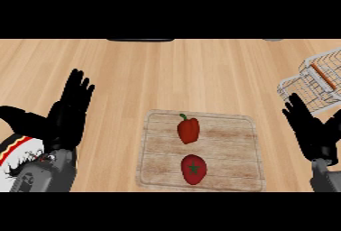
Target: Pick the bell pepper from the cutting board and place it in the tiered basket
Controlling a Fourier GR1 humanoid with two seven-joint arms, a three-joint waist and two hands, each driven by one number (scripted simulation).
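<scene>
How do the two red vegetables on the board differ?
The bell pepper is blocky with a curved green stem at its far end; the tomato is rounder, its green star facing up. The bell pepper lies farther from the robot, the tomato nearer. Both are red, on the cutting board.

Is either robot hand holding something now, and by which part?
Nothing is held: the left robot hand and the right robot hand are both open.

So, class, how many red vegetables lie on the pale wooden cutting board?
2. The long red bell pepper with a green stem lies farther from the robot; the rounder red vegetable lies nearer. None looks hidden.
</scene>
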